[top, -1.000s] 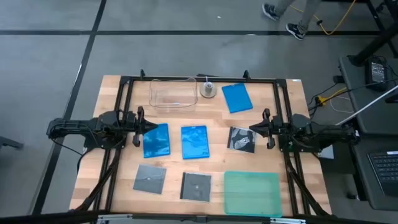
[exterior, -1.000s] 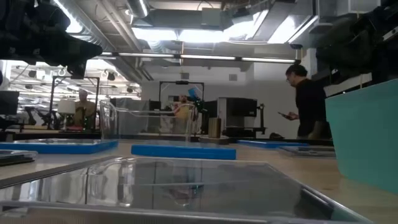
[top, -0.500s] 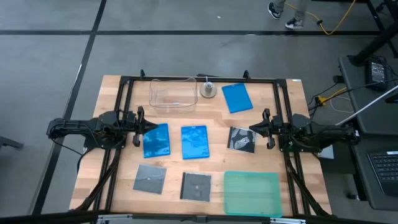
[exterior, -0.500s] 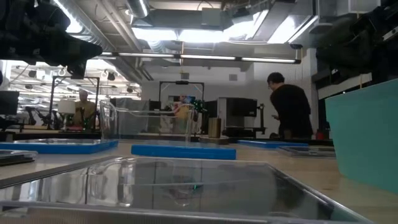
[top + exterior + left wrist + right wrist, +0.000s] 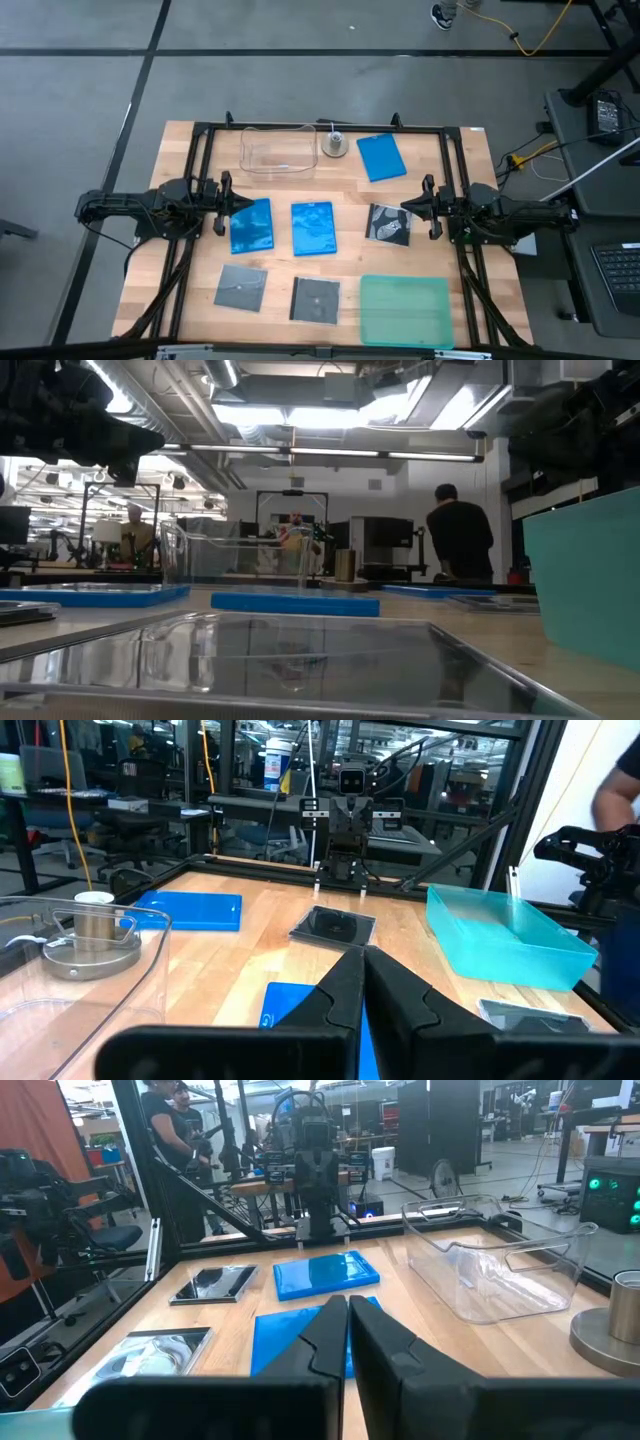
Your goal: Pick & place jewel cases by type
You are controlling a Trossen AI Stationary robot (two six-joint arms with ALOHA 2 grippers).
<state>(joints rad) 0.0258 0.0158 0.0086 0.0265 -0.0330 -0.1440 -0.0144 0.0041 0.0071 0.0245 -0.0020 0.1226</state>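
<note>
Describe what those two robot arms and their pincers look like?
Both arms are matte black and made of chunky jointed segments. The left gripper and the right gripper each end in two flat, tapered black fingers, and thin black cables trail from each arm's base. Small whitish markings are visible.
</note>
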